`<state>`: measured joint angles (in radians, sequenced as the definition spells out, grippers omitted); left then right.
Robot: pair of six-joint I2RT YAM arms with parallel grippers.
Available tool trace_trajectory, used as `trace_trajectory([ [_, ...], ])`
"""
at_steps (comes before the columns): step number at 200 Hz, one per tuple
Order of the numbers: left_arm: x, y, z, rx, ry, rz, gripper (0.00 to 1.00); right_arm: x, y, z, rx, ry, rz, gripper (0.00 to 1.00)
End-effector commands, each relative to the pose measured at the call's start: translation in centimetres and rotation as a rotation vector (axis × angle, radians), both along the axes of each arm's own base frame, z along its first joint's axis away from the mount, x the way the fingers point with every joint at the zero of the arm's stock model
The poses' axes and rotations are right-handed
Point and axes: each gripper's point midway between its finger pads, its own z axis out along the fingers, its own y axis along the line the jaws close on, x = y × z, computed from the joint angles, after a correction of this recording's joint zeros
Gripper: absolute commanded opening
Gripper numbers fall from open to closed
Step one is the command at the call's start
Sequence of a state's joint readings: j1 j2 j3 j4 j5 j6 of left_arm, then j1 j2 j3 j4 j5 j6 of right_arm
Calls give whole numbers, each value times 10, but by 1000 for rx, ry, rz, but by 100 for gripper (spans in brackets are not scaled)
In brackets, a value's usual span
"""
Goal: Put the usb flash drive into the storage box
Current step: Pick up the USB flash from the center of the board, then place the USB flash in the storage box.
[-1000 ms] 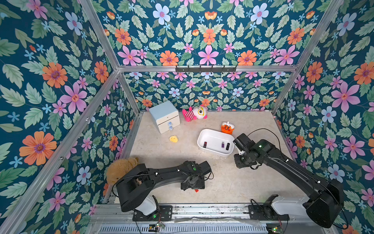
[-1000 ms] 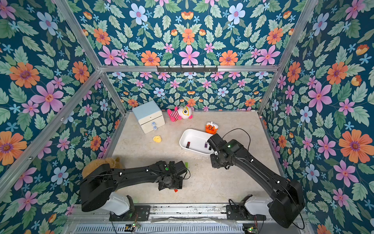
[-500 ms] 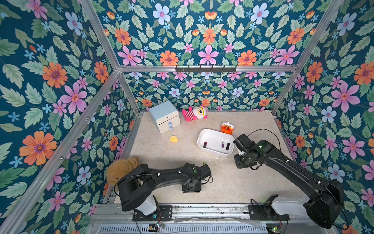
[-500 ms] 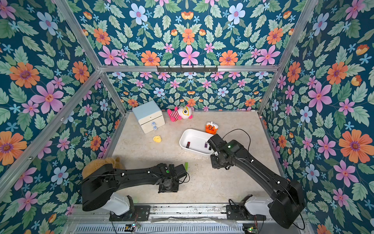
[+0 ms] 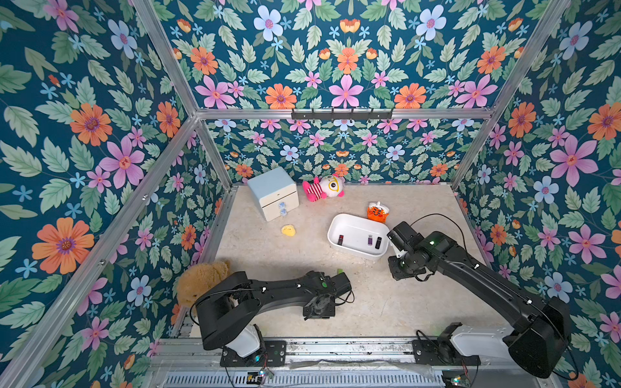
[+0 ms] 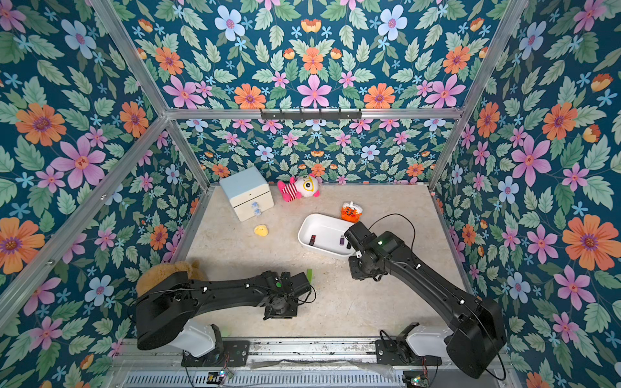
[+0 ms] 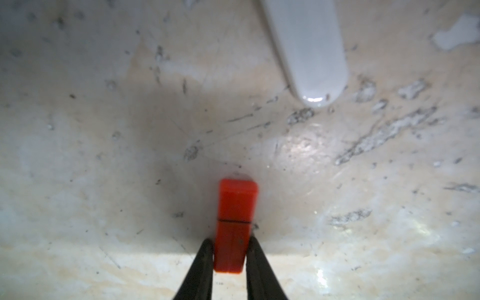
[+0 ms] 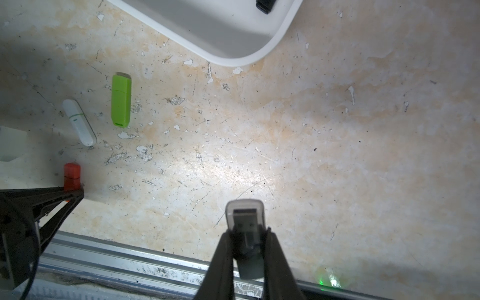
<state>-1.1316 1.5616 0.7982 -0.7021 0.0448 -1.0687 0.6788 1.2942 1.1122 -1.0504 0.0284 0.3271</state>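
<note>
Working your scuffed worktop (image 5: 386,302) between floral walls (image 5: 100,134), left jaws pinched a red drive (image 7: 235,228), right jaws a grey drive (image 8: 245,223); only wrist views showed those.

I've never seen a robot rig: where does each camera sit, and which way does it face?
Both top views: high above the robot's side, looking down on the table; left arm and right arm show.
Left wrist: on the left arm, facing down along the left tool, shut on the red flash drive.
Right wrist: on the right arm, facing down past the right tool, holding a grey flash drive.
Shared: both wrist views show the red flash drive and white flash drive.
</note>
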Motion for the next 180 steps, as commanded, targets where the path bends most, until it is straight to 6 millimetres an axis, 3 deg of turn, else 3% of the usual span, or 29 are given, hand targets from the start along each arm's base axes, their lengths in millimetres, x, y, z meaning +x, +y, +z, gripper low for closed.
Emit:
trace_trajectory([
  [1,-1,3,-7,9,3,-7,21,4,5,3,13,-7,6,0],
  [44,1,7,-4,3,-16,2,0,24,17,10,9,-34,18,0],
  [87,20,3,24,-6,-91,9,0,61,39,27,27,-77,26,0],
  [126,49,4,61,-24,-161,28,0,96,59,26,28,-85,41,0],
  [131,52,8,66,-13,-162,32,0,102,61,13,3,-61,39,0],
  [180,95,20,111,-38,-218,69,0,145,74,-24,-59,-34,41,0],
])
